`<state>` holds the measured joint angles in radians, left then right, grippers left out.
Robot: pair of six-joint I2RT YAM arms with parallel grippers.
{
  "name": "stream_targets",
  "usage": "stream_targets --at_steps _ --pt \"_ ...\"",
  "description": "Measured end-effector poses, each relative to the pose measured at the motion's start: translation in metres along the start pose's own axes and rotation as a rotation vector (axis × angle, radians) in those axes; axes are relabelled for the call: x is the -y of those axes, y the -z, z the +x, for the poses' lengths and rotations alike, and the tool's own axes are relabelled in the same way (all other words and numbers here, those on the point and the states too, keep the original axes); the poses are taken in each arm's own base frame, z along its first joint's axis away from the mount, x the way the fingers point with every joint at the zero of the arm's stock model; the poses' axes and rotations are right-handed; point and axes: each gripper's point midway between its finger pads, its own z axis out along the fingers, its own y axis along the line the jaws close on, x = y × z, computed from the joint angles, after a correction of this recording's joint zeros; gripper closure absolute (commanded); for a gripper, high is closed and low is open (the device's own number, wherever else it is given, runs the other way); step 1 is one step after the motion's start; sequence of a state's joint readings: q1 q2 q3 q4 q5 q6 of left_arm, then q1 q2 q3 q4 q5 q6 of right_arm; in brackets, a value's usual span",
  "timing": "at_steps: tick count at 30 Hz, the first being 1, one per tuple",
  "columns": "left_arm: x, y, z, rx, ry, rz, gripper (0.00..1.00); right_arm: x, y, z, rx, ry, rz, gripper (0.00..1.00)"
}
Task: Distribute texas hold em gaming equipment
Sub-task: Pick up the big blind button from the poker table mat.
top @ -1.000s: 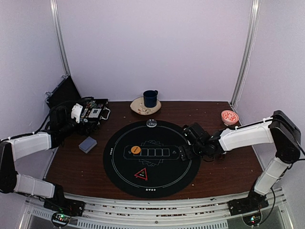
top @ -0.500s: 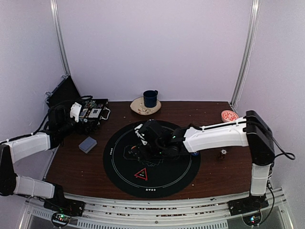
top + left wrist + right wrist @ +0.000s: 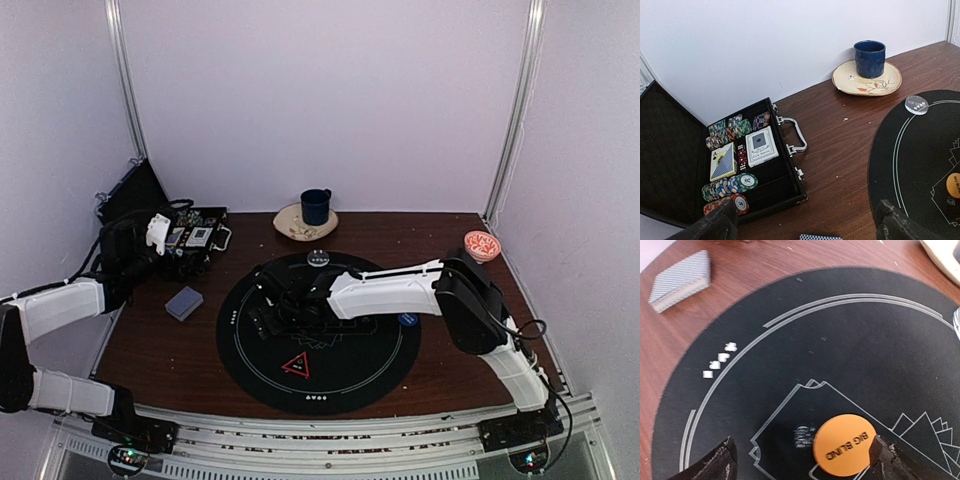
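My right gripper (image 3: 802,462) is open, low over the black round mat (image 3: 850,330). The orange "BIG BLIND" button disc (image 3: 845,444) lies flat between its fingers, close to the right fingertip (image 3: 887,462). From above, the right gripper (image 3: 270,315) hides that disc. On the mat also lie a white disc (image 3: 317,258), a blue disc (image 3: 407,320) and the red-edged triangle marker (image 3: 296,366). A deck of grey-blue-backed cards (image 3: 184,302) rests left of the mat. My left gripper (image 3: 805,227) hangs open and empty near the open case (image 3: 752,165) of striped chips (image 3: 730,185) and cards.
A dark blue mug (image 3: 316,206) stands on a cream saucer (image 3: 296,226) behind the mat. A red-patterned small bowl (image 3: 482,245) sits at the back right. The case lid (image 3: 132,190) leans up at the back left. The right arm (image 3: 390,290) stretches across the mat.
The right arm has swept left across the mat from its right edge to the orange disc, uncovering the blue disc. The left arm has barely moved.
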<state>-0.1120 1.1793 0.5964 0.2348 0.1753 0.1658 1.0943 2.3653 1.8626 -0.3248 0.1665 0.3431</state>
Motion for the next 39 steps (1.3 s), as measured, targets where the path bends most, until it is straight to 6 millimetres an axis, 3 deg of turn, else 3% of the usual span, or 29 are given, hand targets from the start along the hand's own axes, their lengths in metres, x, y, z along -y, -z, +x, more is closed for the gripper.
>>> stream_targets --at_steps 7,13,21,29,39 --pt "0.0 0.001 -0.001 0.004 -0.001 -0.001 0.02 0.032 -0.016 0.017 -0.027 -0.087 0.031 0.11" --pt "0.0 0.001 -0.001 0.003 -0.001 -0.001 0.02 0.029 -0.018 0.015 -0.033 -0.099 -0.003 0.17" --pt "0.0 0.0 -0.001 0.003 0.0 -0.001 0.02 0.023 -0.021 0.014 -0.059 -0.068 -0.008 0.18" --pt "0.0 0.0 -0.001 0.002 0.0 -0.001 0.02 0.024 -0.021 0.016 -0.066 -0.041 0.021 0.29" --pt "0.0 0.0 -0.001 0.002 0.001 -0.001 0.02 0.02 -0.019 0.017 -0.075 -0.028 0.031 0.33"
